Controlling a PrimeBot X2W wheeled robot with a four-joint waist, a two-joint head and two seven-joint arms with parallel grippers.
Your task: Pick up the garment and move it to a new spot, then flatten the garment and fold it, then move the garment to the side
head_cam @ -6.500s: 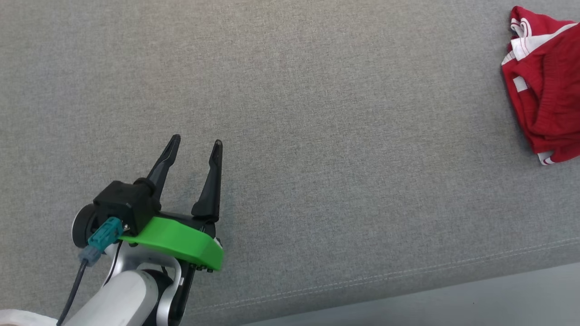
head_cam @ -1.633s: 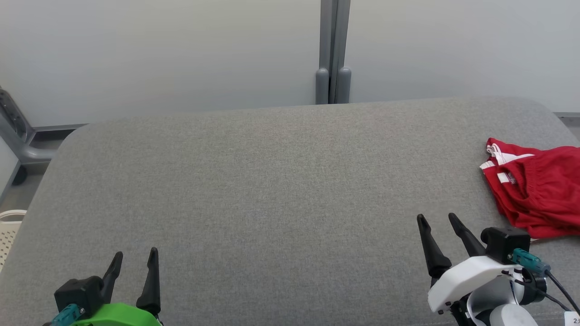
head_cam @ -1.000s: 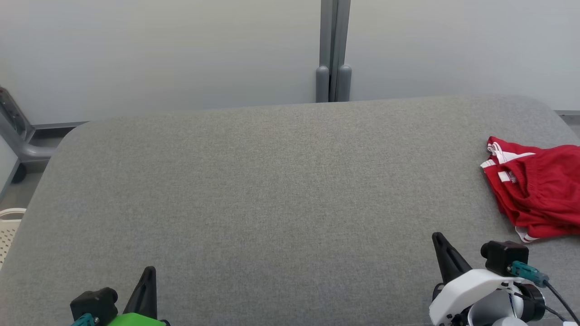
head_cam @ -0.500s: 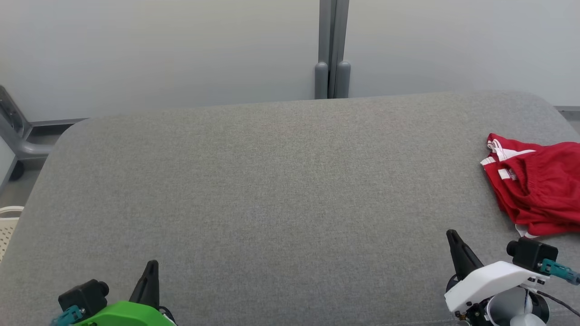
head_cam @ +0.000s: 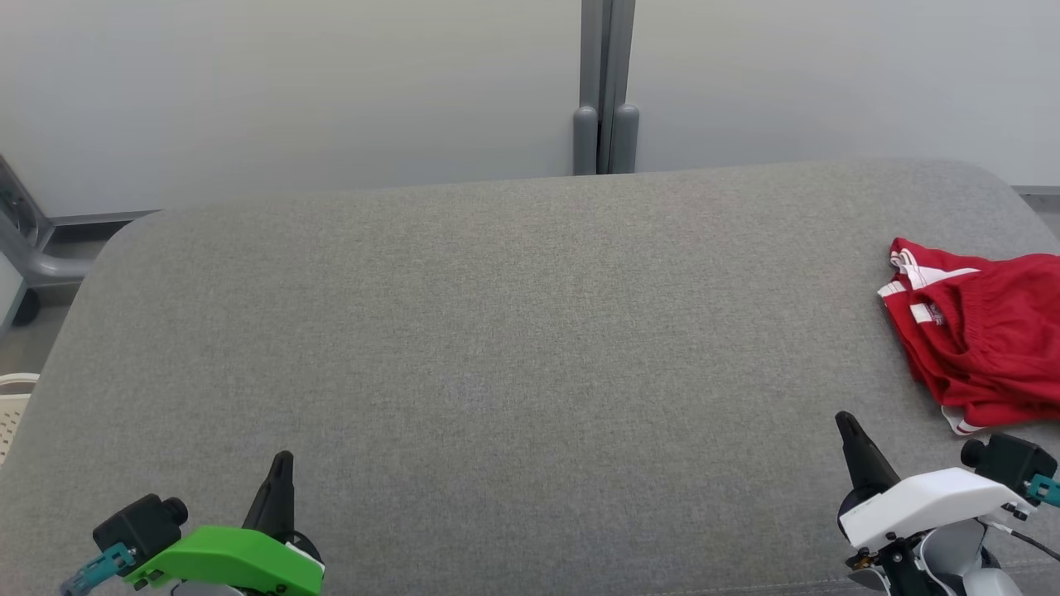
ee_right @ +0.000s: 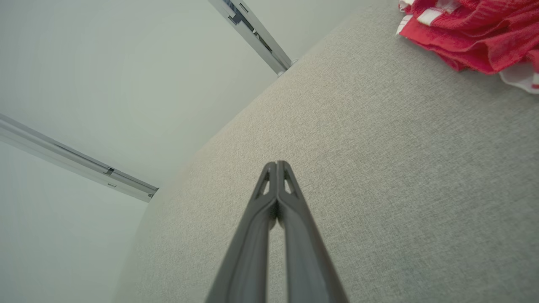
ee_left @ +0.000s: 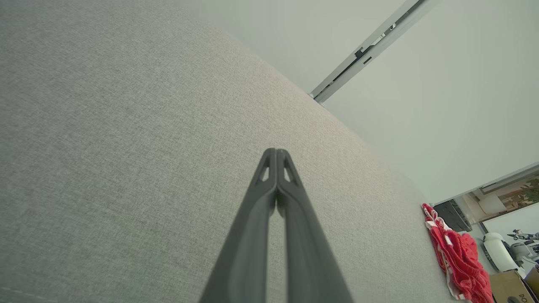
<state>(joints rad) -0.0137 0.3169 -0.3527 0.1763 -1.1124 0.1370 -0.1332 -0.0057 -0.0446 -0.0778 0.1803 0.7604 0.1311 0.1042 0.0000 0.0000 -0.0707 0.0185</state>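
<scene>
The garment (head_cam: 985,339) is red with white trim and lies folded at the far right of the grey cushioned surface (head_cam: 497,348); it also appears as the garment (ee_left: 457,254) in the left wrist view and the garment (ee_right: 476,29) in the right wrist view. My left gripper (head_cam: 281,465) sits low at the front left, shut with nothing in it, its tips pressed together at the left gripper (ee_left: 276,151). At the front right my right gripper (head_cam: 846,422) is shut and empty too, a short way in front of the garment; the right gripper (ee_right: 276,164) tips touch.
A pale wall with a grey vertical post (head_cam: 603,87) runs behind the surface. A grey frame (head_cam: 29,248) and a white perforated basket (head_cam: 10,410) stand off the left edge. A cardboard box (ee_left: 511,286) lies beyond the garment in the left wrist view.
The head camera has tilted up a lot. Both grippers have shut, and both have moved and turned, the right one more than the left. The garment lies as before.
</scene>
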